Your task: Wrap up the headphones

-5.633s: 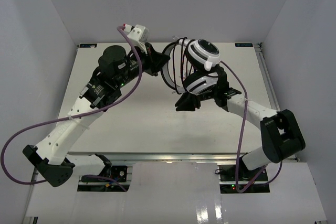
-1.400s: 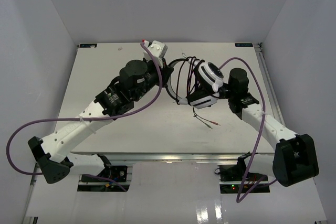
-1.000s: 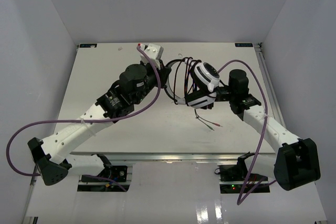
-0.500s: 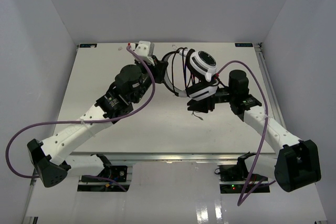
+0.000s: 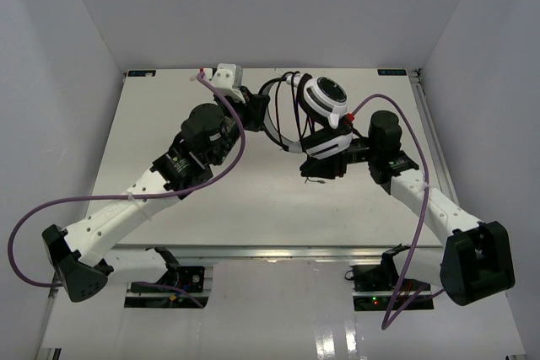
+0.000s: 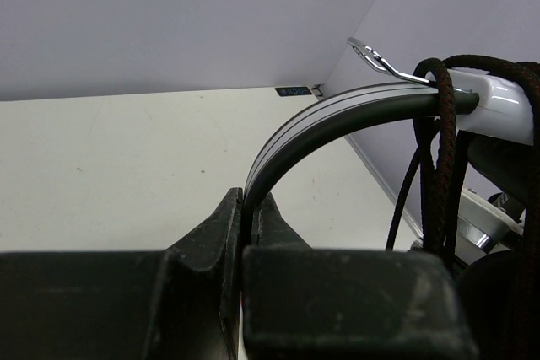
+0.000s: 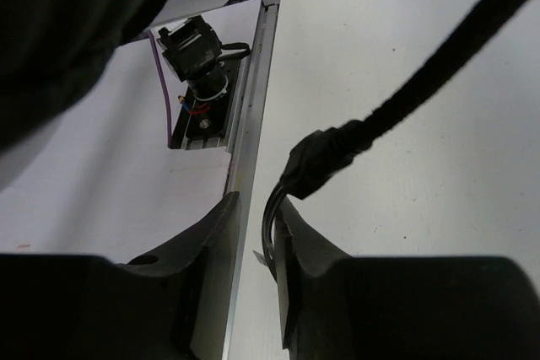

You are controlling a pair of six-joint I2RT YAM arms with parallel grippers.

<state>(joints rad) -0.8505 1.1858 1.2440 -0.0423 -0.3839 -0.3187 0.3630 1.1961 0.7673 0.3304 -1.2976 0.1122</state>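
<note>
Headphones (image 5: 327, 97): held above the counter (image 5: 253, 200), between both arms.
Left end effector (image 6: 251, 208): clamped on the headband (image 6: 321, 120).
Right end effector (image 7: 257, 212): narrow, closing on the cable (image 7: 439, 73).
Loops: cable wound over the headband.

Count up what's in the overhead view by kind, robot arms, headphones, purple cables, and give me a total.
robot arms: 2
headphones: 1
purple cables: 2
total: 5
</note>
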